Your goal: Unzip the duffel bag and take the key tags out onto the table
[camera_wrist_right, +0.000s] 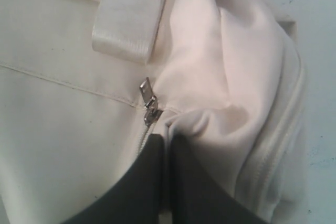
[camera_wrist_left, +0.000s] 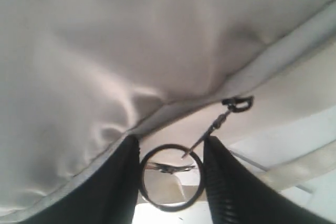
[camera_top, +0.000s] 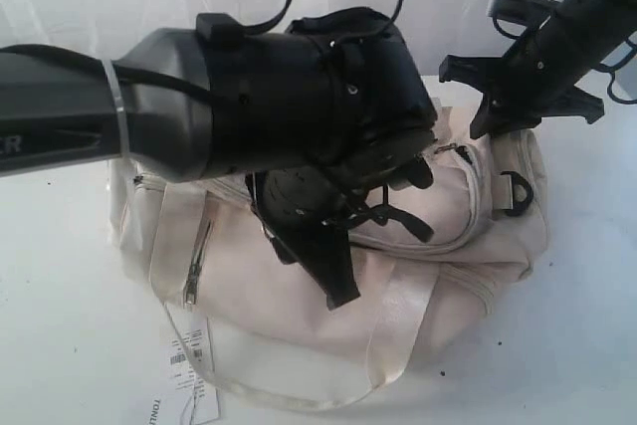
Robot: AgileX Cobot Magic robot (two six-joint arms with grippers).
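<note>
Duffel bag [camera_top: 259,286] on counter [camera_top: 60,345], partly unzipped | right fingers [camera_wrist_right: 199,182] together beside zip slider [camera_wrist_right: 151,114] | left fingers [camera_wrist_left: 113,192] apart astride ring [camera_wrist_left: 169,147], grip unclear | draw slider straight along track, cloth taut.

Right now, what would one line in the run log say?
left pincer: closed on black ring | right pincer: shut beside zipper slider on duffel bag | key tags: not in view

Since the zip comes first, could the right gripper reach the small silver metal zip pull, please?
Probably yes: the small silver metal zip pull lies uncovered just beyond the shut right gripper, which must open first.
</note>
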